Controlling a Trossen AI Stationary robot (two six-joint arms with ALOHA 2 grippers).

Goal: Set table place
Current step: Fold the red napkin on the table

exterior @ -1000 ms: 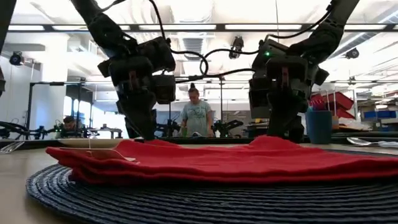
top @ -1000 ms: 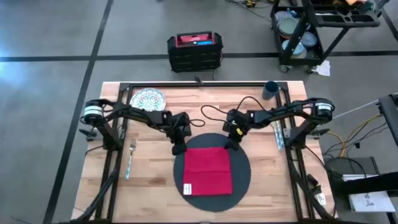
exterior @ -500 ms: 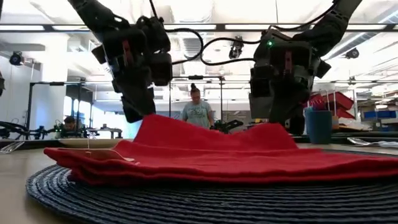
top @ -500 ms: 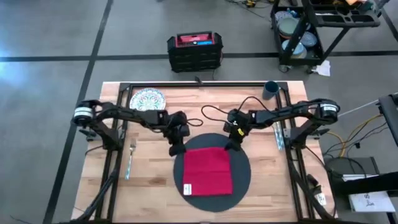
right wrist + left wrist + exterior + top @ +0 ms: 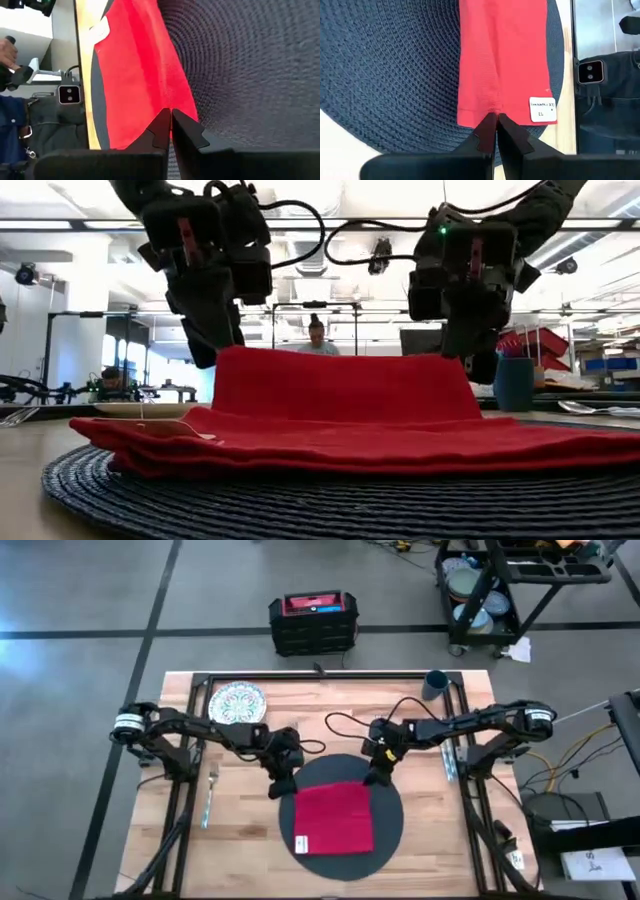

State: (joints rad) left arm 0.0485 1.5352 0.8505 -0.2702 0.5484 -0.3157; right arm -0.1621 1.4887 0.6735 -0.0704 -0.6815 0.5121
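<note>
The left gripper [image 5: 277, 786] and the right gripper [image 5: 374, 775] are each pinched tight on a far corner of the red napkin [image 5: 334, 817], holding that edge up like a little wall in the middle of the low view. The rest of the napkin lies flat on the round dark mat [image 5: 392, 823] in the lower middle of the counter [image 5: 250, 840]. The plate [image 5: 238, 700] sits at the upper left, the fork [image 5: 210, 794] at the left, and the blue cup [image 5: 435, 685] at the upper right.
</note>
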